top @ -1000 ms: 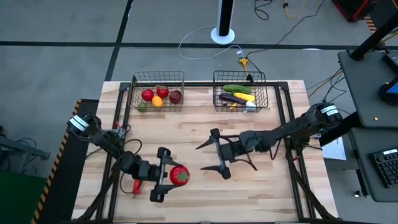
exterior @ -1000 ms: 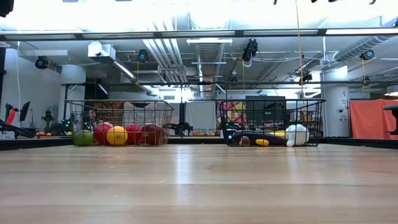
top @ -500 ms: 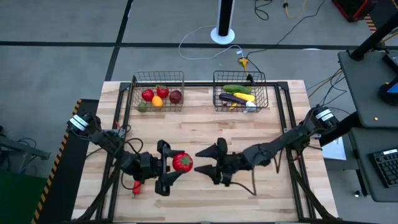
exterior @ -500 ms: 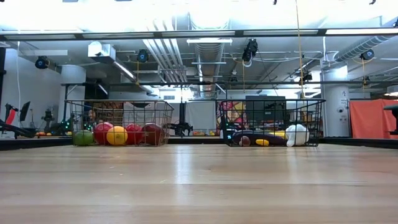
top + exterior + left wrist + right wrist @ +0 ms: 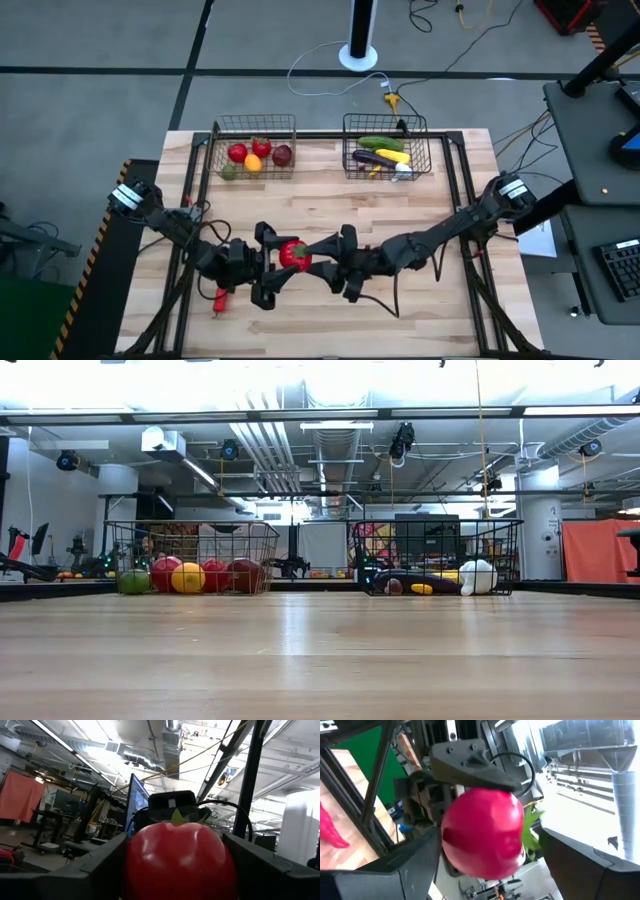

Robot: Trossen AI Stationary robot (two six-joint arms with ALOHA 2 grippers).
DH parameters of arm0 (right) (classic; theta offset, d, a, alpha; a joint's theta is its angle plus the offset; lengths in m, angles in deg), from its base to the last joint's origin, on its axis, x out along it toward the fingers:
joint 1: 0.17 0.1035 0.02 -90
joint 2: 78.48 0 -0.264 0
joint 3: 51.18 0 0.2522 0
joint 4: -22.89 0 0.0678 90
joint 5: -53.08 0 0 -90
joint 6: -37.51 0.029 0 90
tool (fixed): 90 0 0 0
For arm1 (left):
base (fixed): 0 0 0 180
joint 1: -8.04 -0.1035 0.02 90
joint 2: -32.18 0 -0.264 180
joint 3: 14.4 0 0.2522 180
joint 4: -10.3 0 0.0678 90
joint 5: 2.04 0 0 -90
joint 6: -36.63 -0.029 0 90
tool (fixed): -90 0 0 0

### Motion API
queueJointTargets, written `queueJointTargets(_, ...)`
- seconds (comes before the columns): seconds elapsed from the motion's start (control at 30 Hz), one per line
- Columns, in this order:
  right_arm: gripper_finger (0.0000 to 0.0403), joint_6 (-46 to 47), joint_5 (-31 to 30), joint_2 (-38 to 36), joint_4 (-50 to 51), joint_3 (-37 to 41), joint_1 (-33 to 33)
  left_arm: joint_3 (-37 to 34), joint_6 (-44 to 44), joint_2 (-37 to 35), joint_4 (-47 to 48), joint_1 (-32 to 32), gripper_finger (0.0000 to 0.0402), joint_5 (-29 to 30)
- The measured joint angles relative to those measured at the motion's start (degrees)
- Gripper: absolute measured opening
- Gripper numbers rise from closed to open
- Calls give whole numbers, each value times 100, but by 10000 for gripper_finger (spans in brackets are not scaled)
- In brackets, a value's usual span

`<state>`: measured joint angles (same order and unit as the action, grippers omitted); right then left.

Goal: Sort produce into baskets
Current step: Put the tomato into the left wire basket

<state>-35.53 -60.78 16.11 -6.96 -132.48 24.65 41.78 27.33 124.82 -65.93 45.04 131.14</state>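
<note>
A red tomato (image 5: 293, 256) with a green calyx hangs above the table's near middle, and my left gripper (image 5: 283, 263) is shut on it. My right gripper (image 5: 326, 264) faces it from the right, open, one finger on each side of the tomato (image 5: 482, 834). A long red pepper (image 5: 218, 298) lies on the table beside the left arm. The left basket (image 5: 255, 150) holds round produce, red, orange and green. The right basket (image 5: 386, 152) holds long green, purple and yellow pieces and a white one. Neither gripper shows in the low view. My left gripper pinches the tomato's two opposite sides (image 5: 131, 865) between its two fingers. The fingers come from the table's left, pointing a little upward. The tomato is lifted clear of the table. My right gripper: I cannot tell whether its fingers (image 5: 405, 862) touch the tomato.
Both baskets stand side by side at the table's far edge (image 5: 190, 556) (image 5: 436, 556). Dark frame rails (image 5: 190, 215) run along the table's left and right sides. Bare wood lies between the baskets and the arms.
My left gripper has lifted the tomato higher and carried it a little toward the far edge, rolling its wrist. My right gripper has gone toward the table's left and near edge, rolling, until its fingers stand around the tomato.
</note>
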Motion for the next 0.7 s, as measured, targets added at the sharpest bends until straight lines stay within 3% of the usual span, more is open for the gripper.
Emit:
queueJointTargets(0.5,324,-4,-5,124,23,-162,-236,0,146,-4,0,-167,292,-107)
queueJointTargets(0.7,294,-4,-47,132,50,-152,-247,0,353,-7,-4,-165,318,389)
